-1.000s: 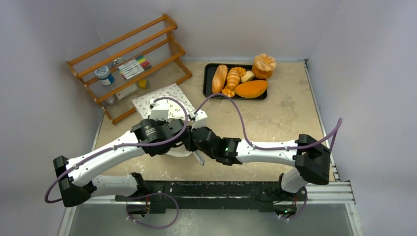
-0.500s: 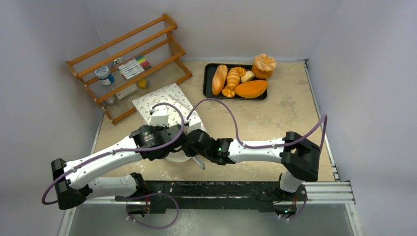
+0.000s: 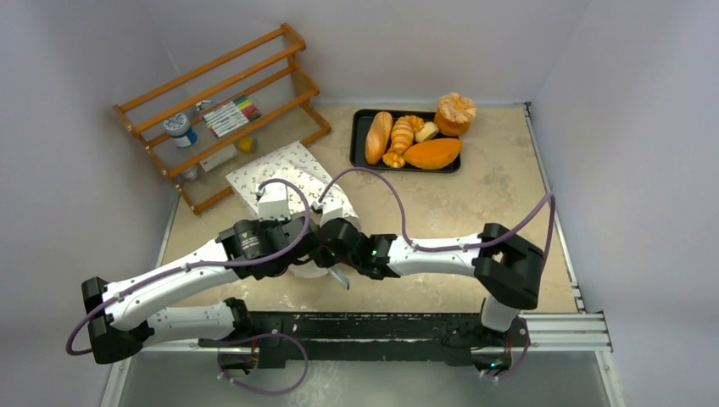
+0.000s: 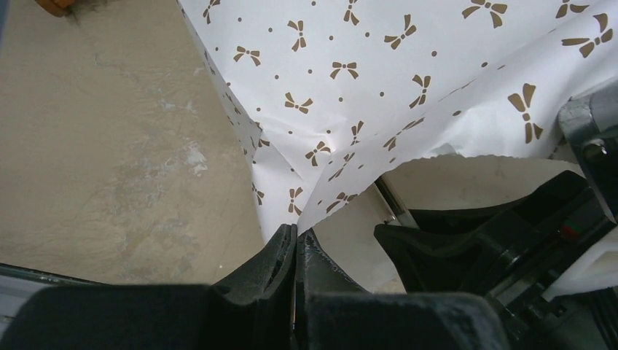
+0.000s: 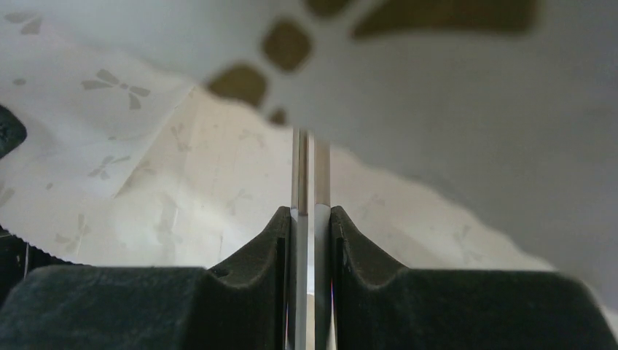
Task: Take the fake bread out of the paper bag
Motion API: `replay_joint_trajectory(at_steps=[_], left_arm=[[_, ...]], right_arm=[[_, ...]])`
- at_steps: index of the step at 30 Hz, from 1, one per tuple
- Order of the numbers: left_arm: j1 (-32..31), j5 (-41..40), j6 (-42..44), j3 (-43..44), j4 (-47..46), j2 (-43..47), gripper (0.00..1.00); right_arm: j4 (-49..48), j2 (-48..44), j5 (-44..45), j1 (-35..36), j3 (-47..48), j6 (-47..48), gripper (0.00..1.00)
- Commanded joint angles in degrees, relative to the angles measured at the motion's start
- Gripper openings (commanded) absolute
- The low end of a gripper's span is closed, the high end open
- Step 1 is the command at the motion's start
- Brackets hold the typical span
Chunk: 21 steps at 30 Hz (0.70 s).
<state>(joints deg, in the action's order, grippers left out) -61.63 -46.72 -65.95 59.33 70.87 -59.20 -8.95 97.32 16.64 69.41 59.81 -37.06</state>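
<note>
The paper bag (image 3: 284,168), off-white with small brown bow marks, lies left of centre with its mouth toward the arms. My left gripper (image 4: 297,232) is shut on the edge of the bag's mouth (image 4: 379,80) and holds it up. My right gripper (image 5: 308,210) is shut on a pair of metal tongs (image 5: 308,168), whose blades point into the bag's pale inside (image 5: 182,197). No fake bread shows inside the bag from here. The tongs' rear end (image 3: 341,276) sticks out below the two wrists in the top view.
A black tray (image 3: 359,127) at the back holds several bread pieces, among them a long loaf (image 3: 379,136) and an orange wedge (image 3: 433,153). A wooden rack (image 3: 222,110) with markers and a jar stands at the back left. Walls enclose the table.
Both arms have shifted down and slightly toward the near edge. The bag's mouth has moved with them. Both grips are unchanged.
</note>
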Motion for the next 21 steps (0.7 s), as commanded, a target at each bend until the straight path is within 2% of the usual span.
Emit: replay_joint_trajectory(at_steps=[1,6,10,16,18,21], left_arm=[[-0.3,-2.8,-0.4,1.5,-1.8,0.1,0.0],[-0.3,-2.8,-0.7,1.0,-2.1,-0.5,0.0],[-0.3,-3.4,-1.2,1.0,-1.5,-0.4,0.0],[-0.3,-7.2,-3.2,3.9,1.3,-1.1,0.0],[-0.3,-8.5,-3.2,4.8,0.8,-1.8,0.0],[-0.3,-10.1,-2.2,7.0,0.1,-3.7,0.0]], right_arm=[[-3.9,0.4,-3.2,-1.3,4.2,-0.2,0.03],[-4.7,3.8,-5.2,-2.7,7.0,0.3,0.14],[-6.3,7.2,-8.5,-4.3,8.7,0.1,0.17],[-9.5,3.8,-6.0,-4.7,3.3,-0.8,0.15],[-10.5,1.9,-2.6,-4.6,1.4,0.7,0.12],[-11.1,0.6,-2.2,-4.6,-0.4,1.7,0.08]])
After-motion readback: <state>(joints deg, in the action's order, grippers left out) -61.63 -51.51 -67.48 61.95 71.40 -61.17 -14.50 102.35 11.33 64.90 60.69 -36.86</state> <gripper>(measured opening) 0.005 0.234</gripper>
